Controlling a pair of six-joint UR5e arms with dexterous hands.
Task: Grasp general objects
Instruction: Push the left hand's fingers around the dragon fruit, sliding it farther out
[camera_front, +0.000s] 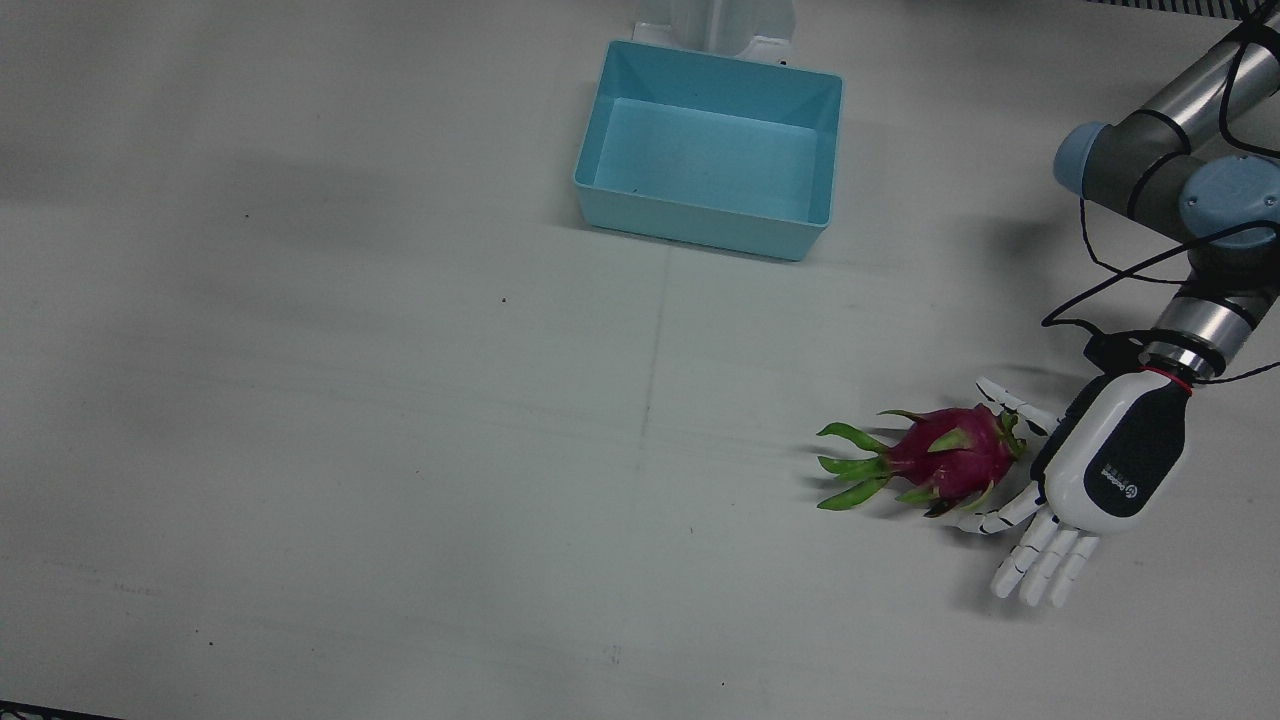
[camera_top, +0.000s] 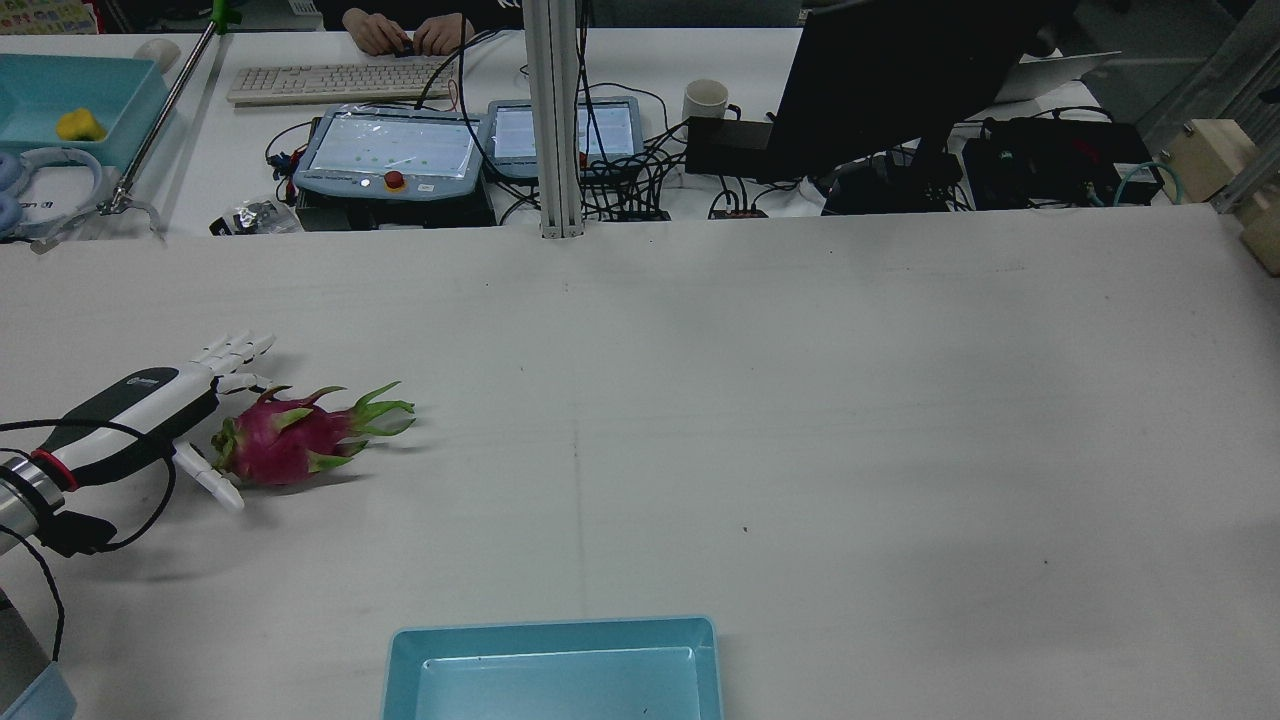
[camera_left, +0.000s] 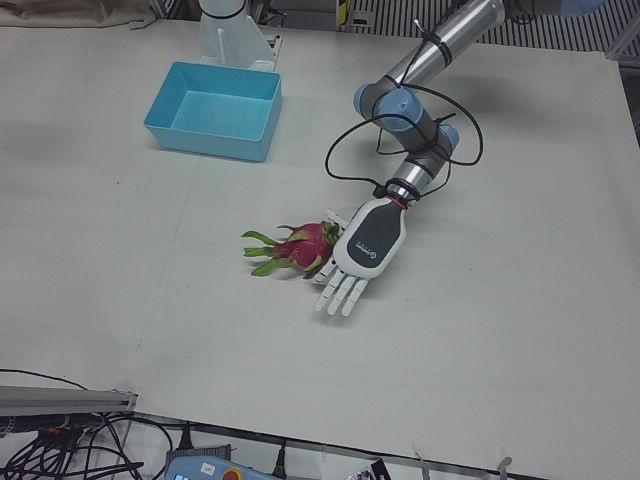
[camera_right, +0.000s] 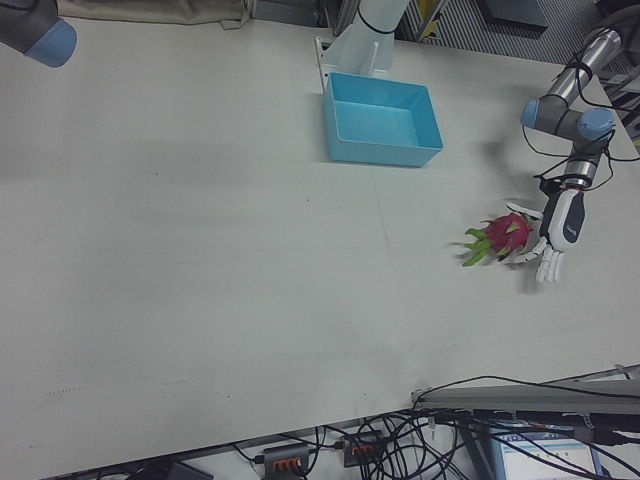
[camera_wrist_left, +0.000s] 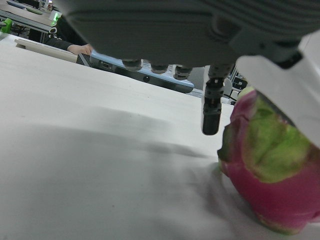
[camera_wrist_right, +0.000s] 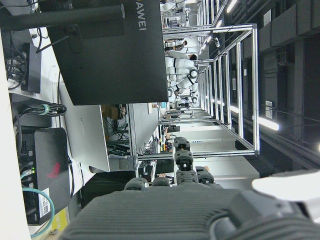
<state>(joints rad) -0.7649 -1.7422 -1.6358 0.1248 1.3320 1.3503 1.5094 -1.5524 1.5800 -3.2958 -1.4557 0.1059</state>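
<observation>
Because the dragon fruit (camera_front: 948, 458) lay on its side on the table (camera_front: 400, 450), leafy tips pointing away from the arm, the left hand (camera_front: 1105, 470) sat low at its rounded end, fingers wide and holding nothing (thumb apart, likely to cup it); the blue bin (camera_front: 705, 150) stood well apart, empty.

A pink dragon fruit with green scales (camera_right: 503, 236) lies on the white table (camera_right: 200, 260), touching the open white-and-black left robot hand (camera_right: 555, 236). An empty light-blue rectangular plastic bin (camera_right: 382, 120) sits well apart.

White table (camera_top: 800, 400), cluttered desk (camera_top: 650, 150) behind
</observation>
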